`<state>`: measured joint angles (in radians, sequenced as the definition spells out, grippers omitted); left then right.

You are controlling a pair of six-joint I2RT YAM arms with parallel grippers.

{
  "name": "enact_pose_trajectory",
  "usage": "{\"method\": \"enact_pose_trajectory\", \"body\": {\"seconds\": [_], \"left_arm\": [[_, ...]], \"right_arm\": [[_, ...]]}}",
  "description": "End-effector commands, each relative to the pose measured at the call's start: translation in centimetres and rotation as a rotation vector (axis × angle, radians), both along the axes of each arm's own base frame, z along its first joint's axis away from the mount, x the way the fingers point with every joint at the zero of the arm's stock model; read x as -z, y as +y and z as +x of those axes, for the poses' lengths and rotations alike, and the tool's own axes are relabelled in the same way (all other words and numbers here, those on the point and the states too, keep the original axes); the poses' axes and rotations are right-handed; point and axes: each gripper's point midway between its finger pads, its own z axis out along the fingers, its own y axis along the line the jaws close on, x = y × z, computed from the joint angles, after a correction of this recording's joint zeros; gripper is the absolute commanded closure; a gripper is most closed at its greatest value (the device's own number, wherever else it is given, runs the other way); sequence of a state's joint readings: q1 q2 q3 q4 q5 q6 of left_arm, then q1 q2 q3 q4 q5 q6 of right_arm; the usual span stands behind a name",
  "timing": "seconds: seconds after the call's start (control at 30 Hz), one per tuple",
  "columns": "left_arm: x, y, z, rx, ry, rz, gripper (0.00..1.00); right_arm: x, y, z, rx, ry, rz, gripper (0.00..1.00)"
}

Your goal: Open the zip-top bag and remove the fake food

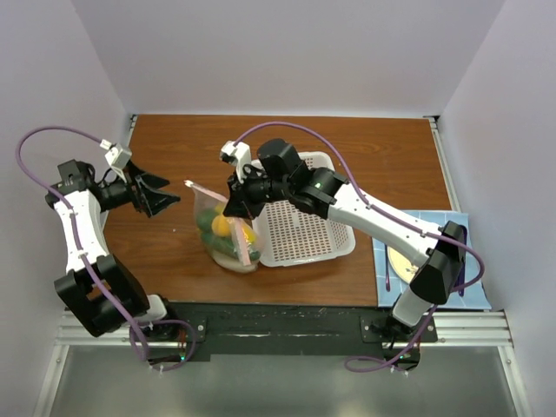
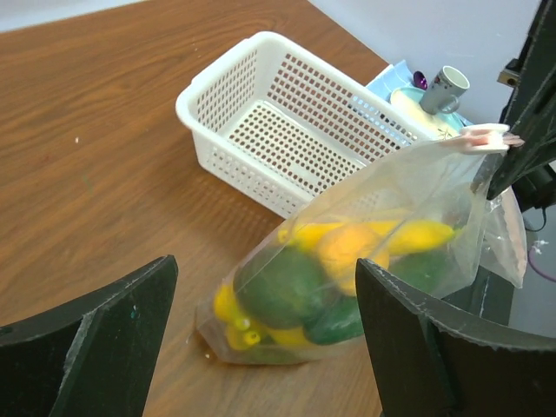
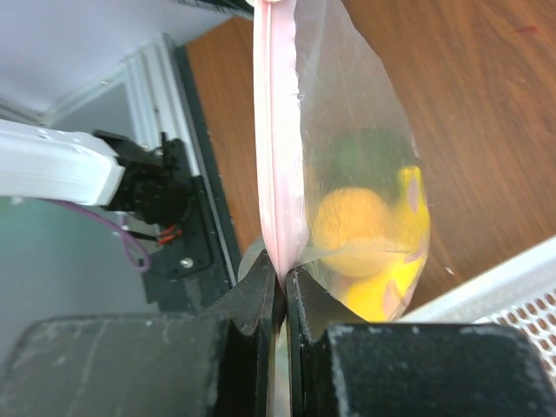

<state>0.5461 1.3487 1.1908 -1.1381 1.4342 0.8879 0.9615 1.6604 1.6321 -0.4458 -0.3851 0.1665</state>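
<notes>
The right tool point(image 3: 280, 280) is pinching the pink zip strip point(image 3: 274, 130) of the zip-top bag point(image 1: 224, 228), pressed together on it. It is holding that edge up so the fake food point(image 2: 334, 261) is sagging into the lower end, which is resting on the counter point(image 1: 165, 252) beside the white basket point(image 1: 346, 245). The left tool point(image 1: 171, 192) is hovering apart from the bag, spread wide, probably lining up to take the opposite lip.

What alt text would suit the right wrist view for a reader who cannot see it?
The right hand is shut on the pink zip strip of the clear zip-top bag, seen close up. Orange, yellow and green fake food shows through the plastic, with the wooden table behind and a white basket corner at lower right.
</notes>
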Motion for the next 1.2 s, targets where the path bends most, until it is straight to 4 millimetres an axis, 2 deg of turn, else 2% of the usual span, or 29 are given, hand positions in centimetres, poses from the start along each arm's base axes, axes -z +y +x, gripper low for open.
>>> {"method": "enact_pose_trajectory", "body": {"seconds": [0.0, 0.07, 0.2, 0.47, 0.7, 0.73, 0.83, 0.87, 0.93, 1.17], "left_arm": [[-6.0, -2.8, -1.3, 0.130, -0.262, -0.144, 0.12], [-6.6, -3.4, -2.0, 0.151, -0.296, -0.121, 0.12], [-6.2, -4.1, -3.0, 0.191, -0.310, -0.099, 0.21], [-6.5, -5.3, -4.3, 0.230, -0.314, -0.092, 0.22], [-6.9, -6.7, -5.3, 0.299, -0.308, -0.084, 0.23], [-7.0, -7.1, -5.5, 0.314, -0.312, -0.084, 0.26], [-7.2, -8.4, -5.9, 0.379, -0.308, -0.095, 0.46], [-7.3, -9.0, -6.0, 0.407, -0.310, -0.098, 0.65], [-7.3, -9.2, -5.8, 0.421, -0.295, -0.106, 0.79], [-8.4, -9.3, -5.9, 0.419, -0.342, -0.089, 1.00]], "right_arm": [[-5.8, 1.3, -0.8, -0.067, -0.026, 0.183, 1.00], [-5.3, 1.8, -1.0, -0.085, 0.001, 0.184, 1.00], [-4.6, 2.5, -1.1, -0.109, 0.035, 0.181, 1.00], [-4.6, 3.1, -1.0, -0.140, 0.060, 0.191, 1.00], [-6.0, 1.4, 0.3, -0.152, 0.085, 0.256, 1.00], [-5.9, 1.2, 0.4, -0.153, 0.089, 0.258, 1.00], [-5.4, 1.1, 0.7, -0.162, 0.105, 0.260, 1.00], [-5.3, 1.0, 0.8, -0.169, 0.114, 0.263, 1.00], [-5.0, 1.1, 1.0, -0.171, 0.125, 0.271, 1.00], [-3.6, 1.3, 0.9, -0.198, 0.174, 0.268, 1.00]]}}
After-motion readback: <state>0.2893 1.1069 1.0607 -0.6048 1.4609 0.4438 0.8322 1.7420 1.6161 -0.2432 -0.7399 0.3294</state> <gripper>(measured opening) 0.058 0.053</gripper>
